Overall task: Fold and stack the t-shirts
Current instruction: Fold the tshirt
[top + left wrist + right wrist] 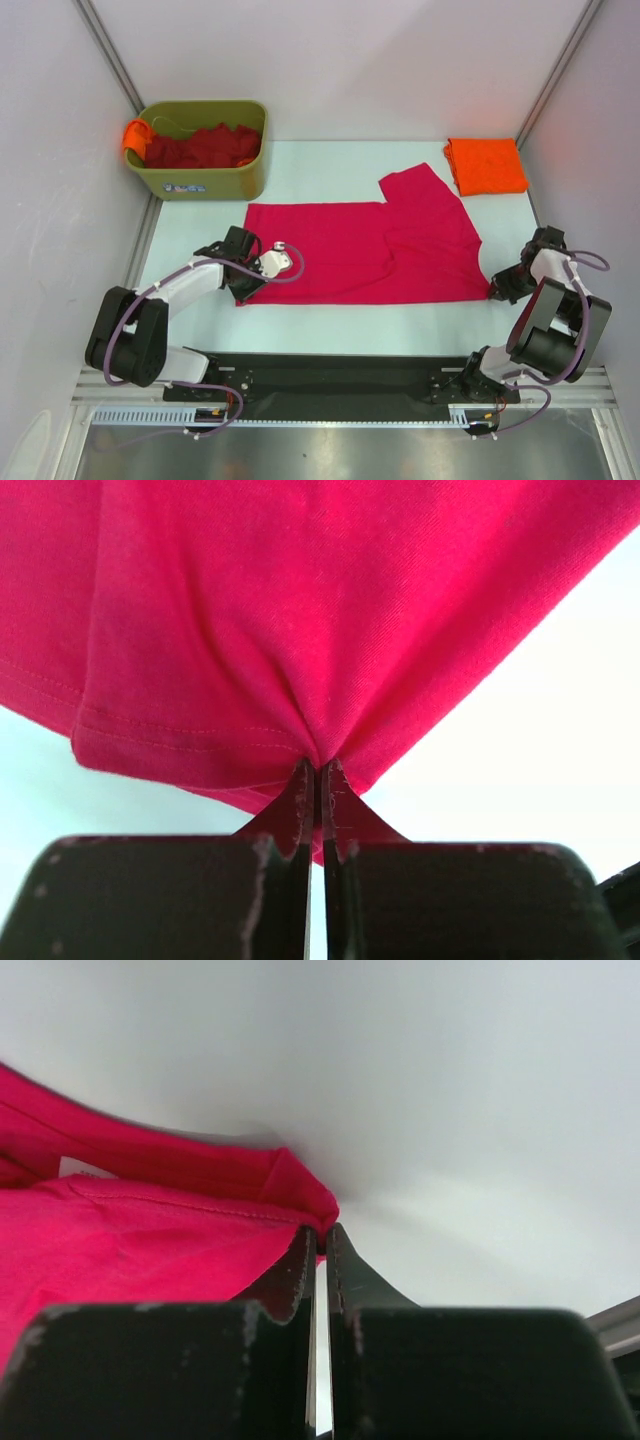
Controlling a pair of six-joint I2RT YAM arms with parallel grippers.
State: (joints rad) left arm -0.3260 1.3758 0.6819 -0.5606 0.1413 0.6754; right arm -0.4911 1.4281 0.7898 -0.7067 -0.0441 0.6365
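Observation:
A crimson-pink t-shirt (pixel 365 250) lies spread across the middle of the table, one sleeve pointing to the back. My left gripper (pixel 243 284) is shut on its near left corner; in the left wrist view the cloth (pixel 300 630) bunches into the closed tips (pixel 317 770). My right gripper (pixel 493 291) is shut on the near right corner; the right wrist view shows the hem (pixel 180 1210) pinched at the tips (pixel 320 1235) and a white neck label (pixel 80 1168). A folded orange t-shirt (pixel 486 165) lies at the back right. Dark red t-shirts (pixel 205 146) fill the bin.
An olive-green bin (pixel 205 180) stands at the back left, with an orange cloth (pixel 134 135) hanging over its left rim. White walls close in the table on the left, right and back. The black arm rail (pixel 330 375) runs along the near edge.

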